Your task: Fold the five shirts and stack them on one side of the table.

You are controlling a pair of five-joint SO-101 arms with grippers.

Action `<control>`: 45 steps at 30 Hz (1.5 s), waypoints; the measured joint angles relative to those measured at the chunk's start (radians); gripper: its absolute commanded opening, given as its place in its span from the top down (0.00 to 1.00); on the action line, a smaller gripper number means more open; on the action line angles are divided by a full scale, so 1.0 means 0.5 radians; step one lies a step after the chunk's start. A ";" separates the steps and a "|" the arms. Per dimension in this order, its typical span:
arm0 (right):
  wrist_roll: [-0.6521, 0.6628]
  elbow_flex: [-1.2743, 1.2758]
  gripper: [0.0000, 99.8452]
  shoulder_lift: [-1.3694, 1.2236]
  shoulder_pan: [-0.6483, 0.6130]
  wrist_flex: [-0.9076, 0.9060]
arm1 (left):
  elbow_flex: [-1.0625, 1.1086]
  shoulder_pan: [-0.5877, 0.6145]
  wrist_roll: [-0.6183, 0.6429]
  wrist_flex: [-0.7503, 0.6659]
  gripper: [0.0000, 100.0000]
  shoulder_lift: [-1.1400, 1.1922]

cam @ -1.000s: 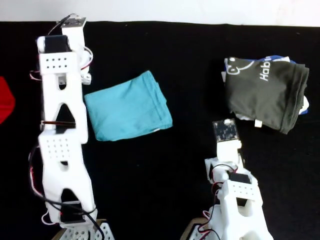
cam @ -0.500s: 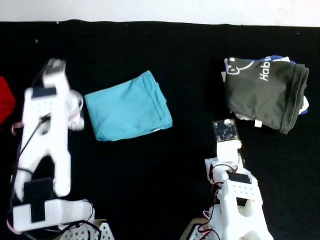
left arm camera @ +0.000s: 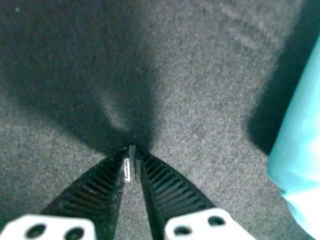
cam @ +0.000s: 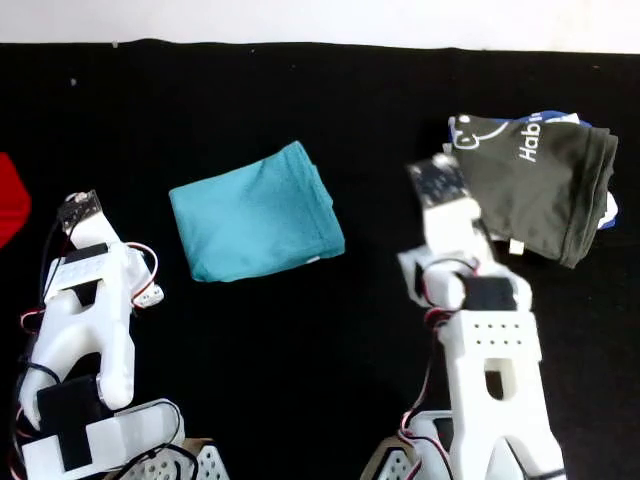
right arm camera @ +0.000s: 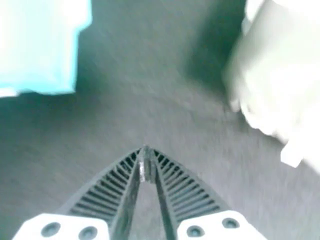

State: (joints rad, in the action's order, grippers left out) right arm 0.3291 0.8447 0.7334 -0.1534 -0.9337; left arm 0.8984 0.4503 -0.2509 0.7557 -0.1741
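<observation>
Plainly, the left fingers [left arm camera: 100,182] are pressed tip to tip with nothing between them, just above bare black cloth. The right fingers [right arm camera: 117,182] are likewise closed and empty, over the open stretch between the two piles.

The teal shirt [cam: 255,225] lies folded into a rough rectangle near the middle, between the left arm [cam: 80,320] and the right arm [cam: 480,330] and touching neither. It looks like thin knit: light, limp, with no stiffness of its own. Pinched by a single layer it would probably sag open and lose its fold. The better hold, I judge, is across the thick folded edge near a corner, biting through all the layers, ideally with one arm at each end. It should be lifted rather than dragged, since the fuzzy covering would likely catch the cloth and bunch it.

The stack [cam: 530,190] sits at the right side, a dark printed shirt on top with white and blue layers peeking from under its edges. How many lie beneath cannot be told. It sits slightly askew, so anything set on it wants a gentle, flat landing.

A red cloth [cam: 10,200], likely another shirt, shows at the left edge, well apart from the rest.

The surface [cam: 300,100] is covered in black fabric up to a pale strip [cam: 320,20] along the far side.
</observation>
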 measured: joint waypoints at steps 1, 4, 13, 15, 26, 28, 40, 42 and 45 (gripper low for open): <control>0.000 -0.074 0.99 -0.058 -0.055 -0.003 | 0.003 0.000 0.000 0.000 0.99 -0.003; -0.092 -0.331 0.99 -0.304 -0.203 -0.003 | 0.009 0.000 0.000 -0.021 0.99 -0.006; -0.430 -1.381 0.75 -1.464 -0.488 -0.261 | 0.009 0.000 0.000 -0.025 0.99 -0.003; -0.454 -1.636 0.66 -1.722 -0.509 -0.356 | 0.009 0.000 0.000 -0.025 0.99 -0.003; -0.798 -2.974 0.61 -2.814 -0.690 -0.709 | 0.012 0.000 0.000 -0.040 0.99 -0.003; -0.816 -3.167 0.61 -2.955 -0.709 -0.770 | 0.012 0.000 0.003 -0.040 0.99 -0.003; -0.825 -3.940 0.61 -3.707 -0.718 -0.862 | 0.012 0.006 0.086 -0.046 0.99 -0.003; -0.825 -4.017 0.63 -3.771 -0.715 -0.890 | 0.012 0.006 0.086 -0.046 0.99 -0.003; -0.825 -4.054 0.82 -3.824 -0.715 -0.961 | 0.012 0.006 0.086 -0.046 0.99 -0.003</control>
State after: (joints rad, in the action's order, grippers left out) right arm -0.0836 -1.1822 -1.1784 -0.5109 -1.4139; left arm 0.9045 0.4534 -0.2079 0.7327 -0.1757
